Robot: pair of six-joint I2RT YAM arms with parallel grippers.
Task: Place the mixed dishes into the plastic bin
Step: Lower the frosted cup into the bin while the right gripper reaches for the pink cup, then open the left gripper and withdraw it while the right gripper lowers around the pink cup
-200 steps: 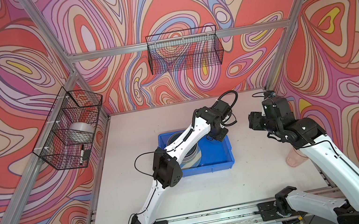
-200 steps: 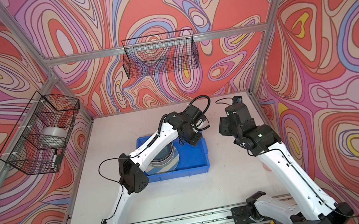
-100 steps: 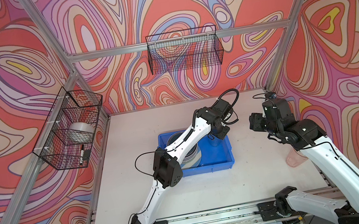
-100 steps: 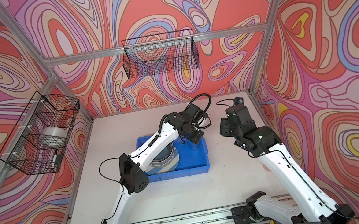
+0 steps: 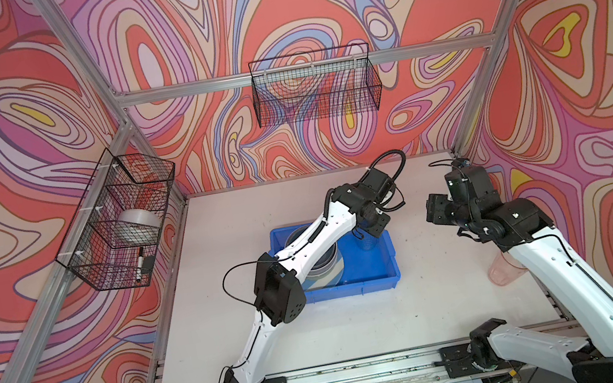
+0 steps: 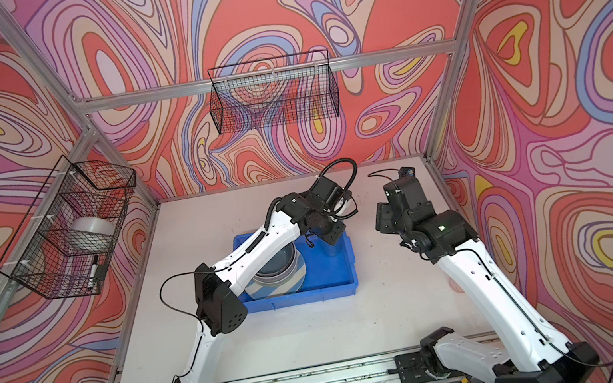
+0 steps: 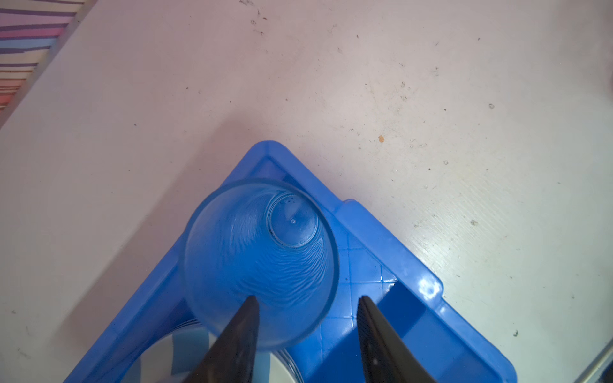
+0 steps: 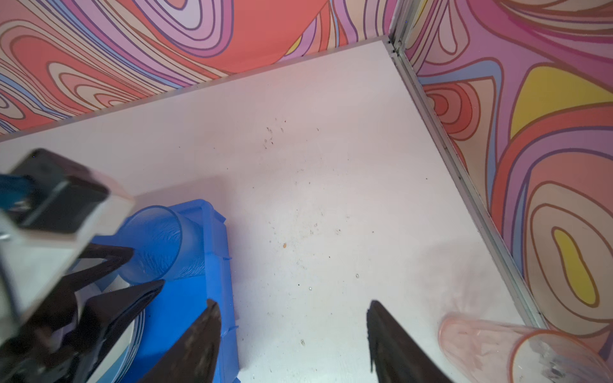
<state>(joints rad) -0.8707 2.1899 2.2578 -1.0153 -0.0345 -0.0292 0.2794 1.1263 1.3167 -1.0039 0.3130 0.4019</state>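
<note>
The blue plastic bin [image 5: 354, 287] [image 6: 301, 296] sits mid-table. A stack of dishes [image 5: 326, 269] [image 6: 280, 272], bowls on a blue-white striped plate, fills its left half, partly hidden by my left arm. A translucent blue tumbler [image 7: 258, 258] [image 5: 366, 242] [image 8: 159, 242] stands upright in the far right corner of the bin. My left gripper [image 7: 306, 298] hangs open over it, one finger above the tumbler's mouth and one outside the rim. A pink tumbler [image 8: 497, 348] [image 5: 501, 271] stands upright by the right wall. My right gripper [image 8: 293, 303] is open and empty over bare table, right of the bin.
A black wire basket [image 5: 315, 90] hangs on the back wall. Another wire basket [image 5: 120, 223] on the left wall holds a white roll [image 5: 140, 224]. Patterned walls and aluminium posts close in the table on three sides.
My left gripper has opened and let go of the blue tumbler, which now stands in the bin's corner. The right arm has shifted slightly.
</note>
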